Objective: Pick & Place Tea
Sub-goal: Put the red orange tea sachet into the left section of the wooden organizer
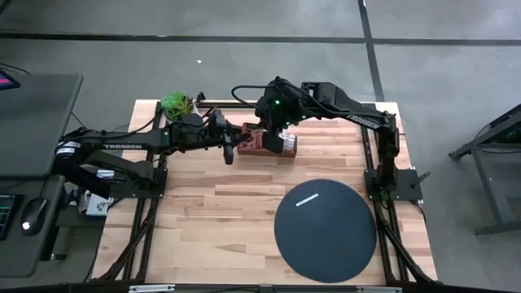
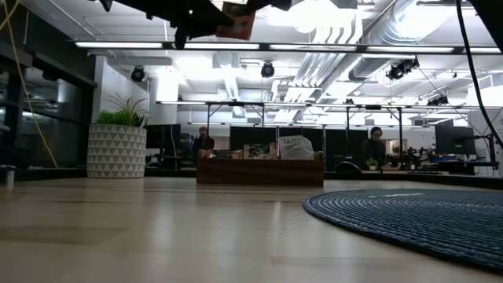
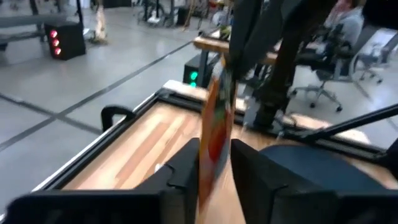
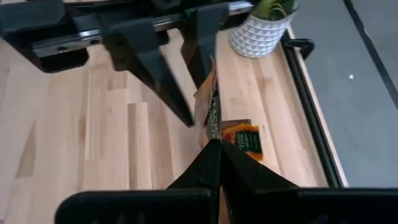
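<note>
Wooden tray [image 1: 273, 145] under the right claw [image 1: 272, 140], mostly hidden.

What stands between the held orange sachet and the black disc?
Nothing visible. The right gripper holds the orange sachet aloft; only bare table lies between it and the black disc.
</note>
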Controlling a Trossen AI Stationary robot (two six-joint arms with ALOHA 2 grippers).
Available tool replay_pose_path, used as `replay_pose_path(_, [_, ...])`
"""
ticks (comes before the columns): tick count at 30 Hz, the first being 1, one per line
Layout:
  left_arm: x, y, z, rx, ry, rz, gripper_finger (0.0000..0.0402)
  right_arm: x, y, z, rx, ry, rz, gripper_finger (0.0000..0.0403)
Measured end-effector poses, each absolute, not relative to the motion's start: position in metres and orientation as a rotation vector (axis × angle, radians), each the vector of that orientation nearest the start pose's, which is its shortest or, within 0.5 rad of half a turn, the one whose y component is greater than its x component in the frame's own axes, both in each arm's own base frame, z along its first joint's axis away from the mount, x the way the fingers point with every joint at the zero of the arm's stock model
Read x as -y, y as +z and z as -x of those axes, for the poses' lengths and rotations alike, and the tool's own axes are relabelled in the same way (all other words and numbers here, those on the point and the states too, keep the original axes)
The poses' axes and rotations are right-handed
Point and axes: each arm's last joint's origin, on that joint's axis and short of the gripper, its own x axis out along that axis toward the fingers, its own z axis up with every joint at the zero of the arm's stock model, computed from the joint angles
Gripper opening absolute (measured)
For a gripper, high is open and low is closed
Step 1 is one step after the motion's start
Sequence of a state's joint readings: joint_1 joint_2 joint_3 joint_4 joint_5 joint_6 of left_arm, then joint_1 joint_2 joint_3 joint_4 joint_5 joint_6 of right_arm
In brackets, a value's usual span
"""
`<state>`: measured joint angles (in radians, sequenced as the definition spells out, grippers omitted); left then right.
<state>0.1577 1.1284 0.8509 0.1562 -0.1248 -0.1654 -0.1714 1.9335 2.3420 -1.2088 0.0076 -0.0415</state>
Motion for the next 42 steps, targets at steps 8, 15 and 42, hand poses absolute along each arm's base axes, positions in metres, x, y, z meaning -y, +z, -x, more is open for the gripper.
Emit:
replay_pose_path(8, [-0.04,0.321,-0.226,-0.223,0.322,0.166,0.0156,0.088,0.422,-0.382,-0.838,-0.194,-0.01,0.0])
replay_pose_path(15, [-0.035,0.321,-0.185,-0.265,0.381,0.178,0.0165,0.113,0.375,-0.419,-0.918,-0.175,0.042,0.0])
replay_pose_path(42, [-0.026,0.28,-0.125,-0.149,0.419,0.335,0.0166,0.157,0.252,-0.47,-1.14,-0.152,-0.083,0.0])
